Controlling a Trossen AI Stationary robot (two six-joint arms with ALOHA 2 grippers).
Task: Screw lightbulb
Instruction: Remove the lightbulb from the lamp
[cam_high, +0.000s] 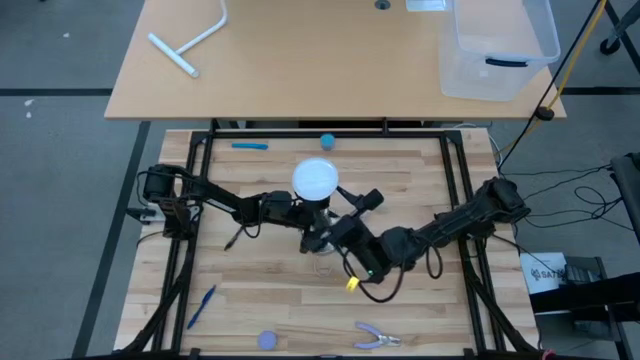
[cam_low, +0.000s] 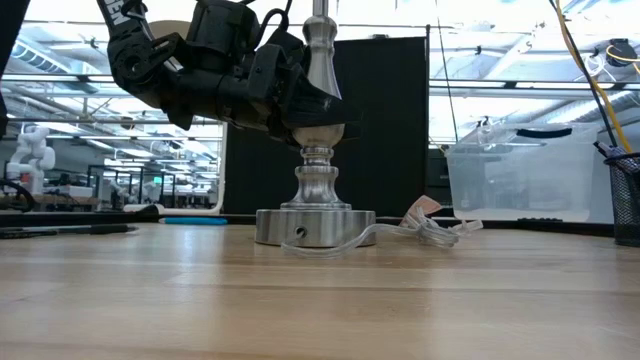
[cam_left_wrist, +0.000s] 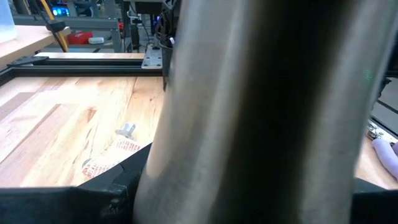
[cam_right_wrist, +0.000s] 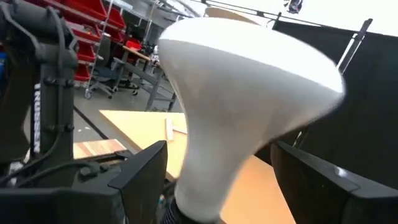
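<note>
Judging by the lightbulb (cam_right_wrist: 249, 93) standing upright atop the stand (cam_low: 316, 190), I think seating is underway, not finished. My right end effector (cam_right_wrist: 217, 165) brackets its neck, spread; my left end effector (cam_high: 300, 212) pinches the stand's stem.

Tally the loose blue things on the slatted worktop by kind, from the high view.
Ball: 1
Pens: 2, one near the far edge, one at the near left
Disc: 1
Total: 4
</note>
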